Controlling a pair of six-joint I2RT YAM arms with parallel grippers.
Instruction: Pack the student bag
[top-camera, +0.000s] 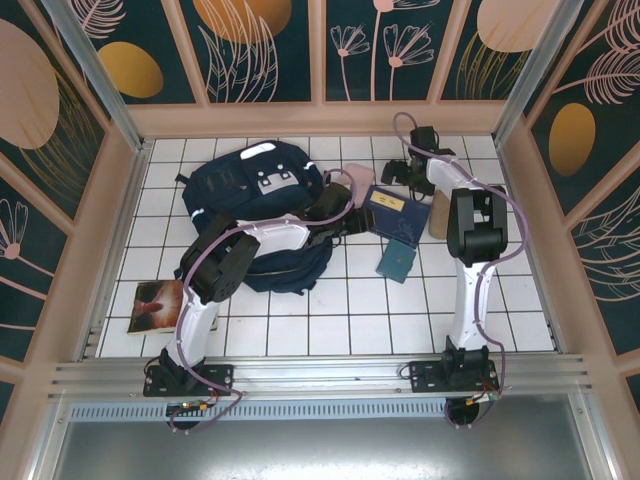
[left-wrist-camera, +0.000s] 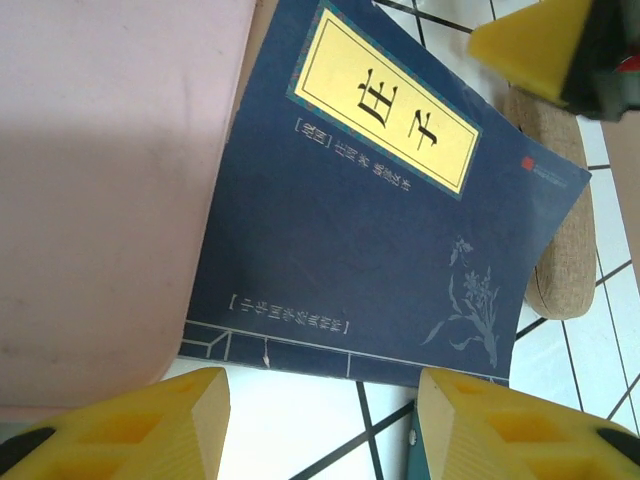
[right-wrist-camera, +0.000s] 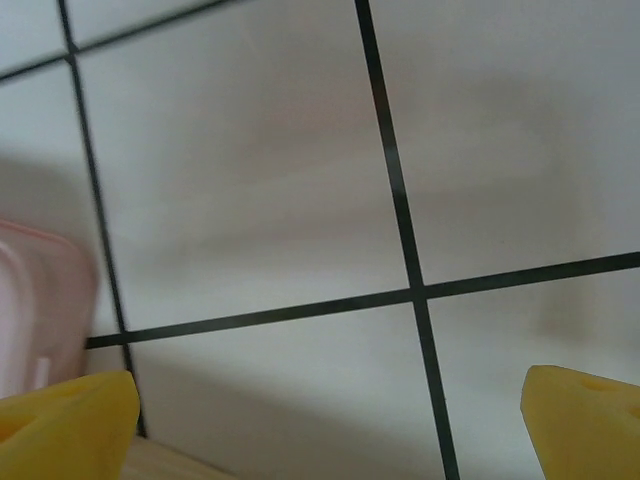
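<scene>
While the left end effector (top-camera: 343, 198) hangs over the middle of the white-tiled tabletop (top-camera: 350, 320), its yellow fingers (left-wrist-camera: 150, 430) stand apart with nothing between them, so it is released. Just beyond its fingertips in the left wrist view lies a navy book (left-wrist-camera: 380, 230) with a yellow title label. A flat pink item (left-wrist-camera: 100, 200) sits right against one side of the book and a beige pouch (left-wrist-camera: 560, 230) on the other.

The student bag (top-camera: 250, 185) lies slumped toward the far-left corner of the tabletop, and the left arm reaches across its near part. A smaller teal book (top-camera: 397, 262) lies on the near side of the navy book. A picture book (top-camera: 158, 305) rests by the left edge.

The right end effector (top-camera: 405, 165) is near the far edge. In its own wrist view its fingers (right-wrist-camera: 60, 430) are spread wide over bare tiles, released and holding nothing.
</scene>
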